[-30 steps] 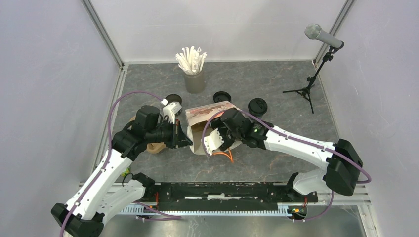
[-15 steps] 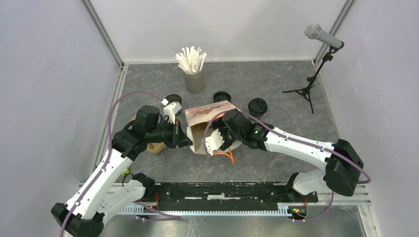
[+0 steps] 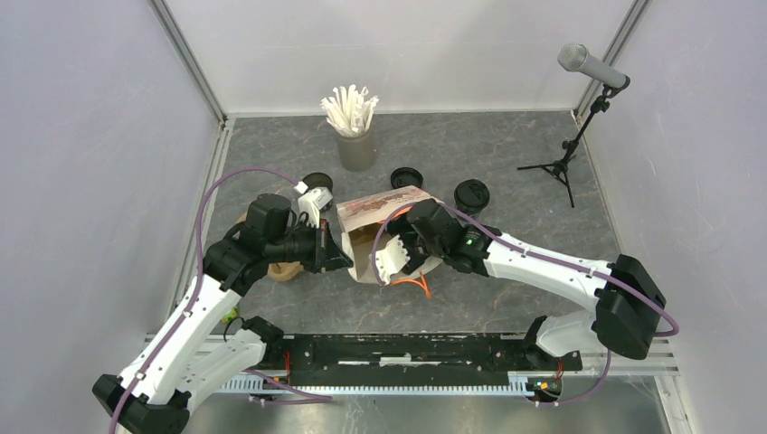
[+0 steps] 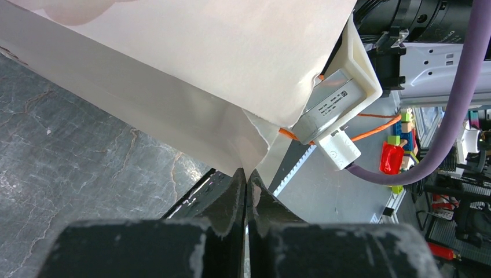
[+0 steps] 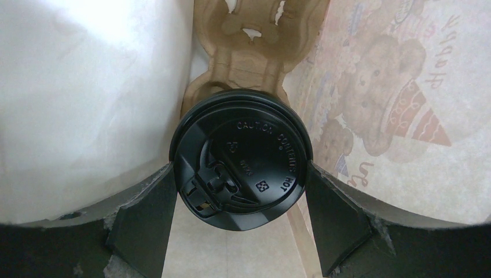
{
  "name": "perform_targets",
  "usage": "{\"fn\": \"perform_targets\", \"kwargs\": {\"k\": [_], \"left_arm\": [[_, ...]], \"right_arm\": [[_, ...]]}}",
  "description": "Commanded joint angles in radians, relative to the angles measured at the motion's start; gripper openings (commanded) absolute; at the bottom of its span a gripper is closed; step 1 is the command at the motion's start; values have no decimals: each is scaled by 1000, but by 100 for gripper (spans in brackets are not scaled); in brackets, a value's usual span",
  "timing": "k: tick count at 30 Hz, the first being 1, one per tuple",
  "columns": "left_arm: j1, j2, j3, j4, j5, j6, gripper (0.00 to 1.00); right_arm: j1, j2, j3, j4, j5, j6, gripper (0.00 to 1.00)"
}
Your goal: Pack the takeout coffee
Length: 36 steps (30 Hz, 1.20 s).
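Left end effector pinching paper bag rim; right end effector clasping lidded cup inside, walls close.

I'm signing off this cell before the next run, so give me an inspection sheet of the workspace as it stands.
Surface: table, grey, marbled.
Job's things: lidded cup over a pulp carrier inside the paper bag; three loose black cups or lids on the table behind the bag.
Clutter: straw cup at the back; second carrier beside the left arm.
Grippers: left gripper shut on the bag's edge; right gripper inside the bag, fingers against both sides of the lidded cup.
Cables: purple cable loops above the left arm; orange wire by the bag's mouth.
Surroundings: microphone on a tripod, back right; plain walls.
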Motion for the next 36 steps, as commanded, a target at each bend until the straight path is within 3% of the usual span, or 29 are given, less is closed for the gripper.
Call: {"fn": "perform_targets", "kwargs": {"k": [1,36], "left_arm": [[1,-14,25,23,37,-43,5],[0,-38,-16,21,61,-59,5]], "right_arm": [[-3,13,10,22,-9,-5,61],[-37,30,14,38,-128,10,59]]}}
